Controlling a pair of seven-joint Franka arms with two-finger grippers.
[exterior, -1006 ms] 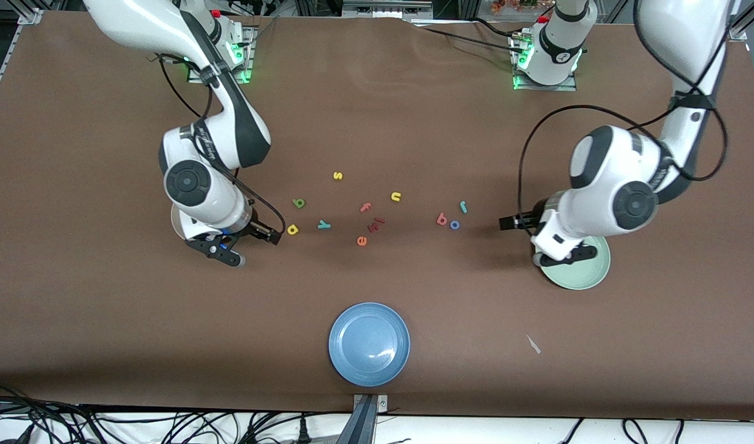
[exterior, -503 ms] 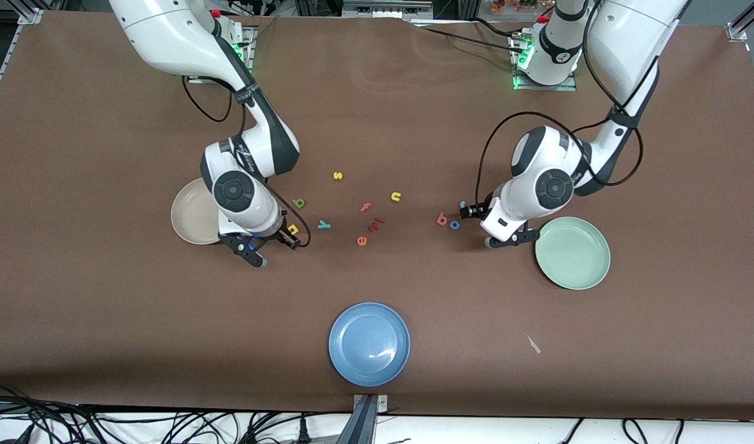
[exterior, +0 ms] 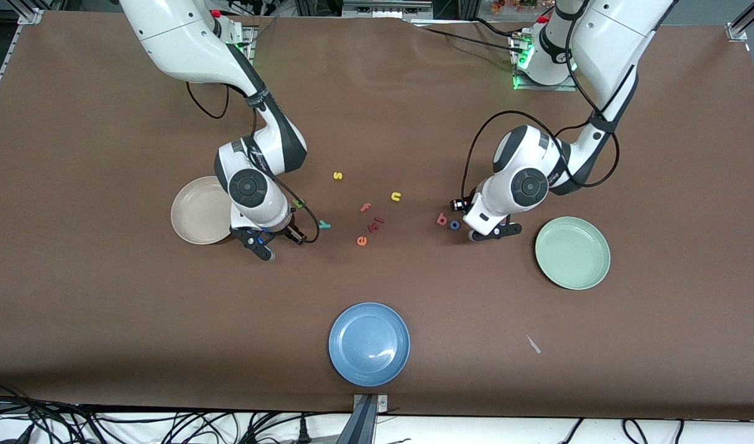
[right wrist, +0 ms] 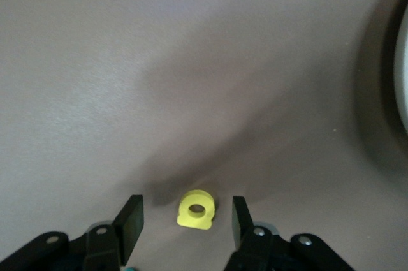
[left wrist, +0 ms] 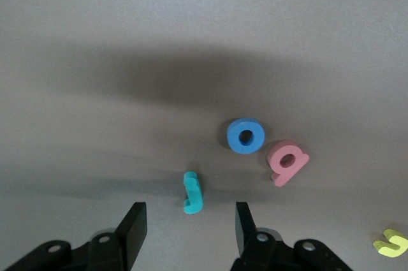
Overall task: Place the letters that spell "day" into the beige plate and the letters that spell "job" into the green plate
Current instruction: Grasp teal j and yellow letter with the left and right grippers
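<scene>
The left gripper [left wrist: 188, 233] stands part open and empty, low over the table, with the teal "j" [left wrist: 192, 192] lying just ahead of the gap between its fingers, its long axis running into that gap; the blue "o" [left wrist: 245, 136] and pink "b" [left wrist: 286, 162] sit farther ahead. The right gripper [right wrist: 185, 223] is likewise part open, the yellow "a" [right wrist: 194, 208] between its fingers, seemingly untouched. The beige plate [exterior: 192, 213] lies just beside it.
</scene>
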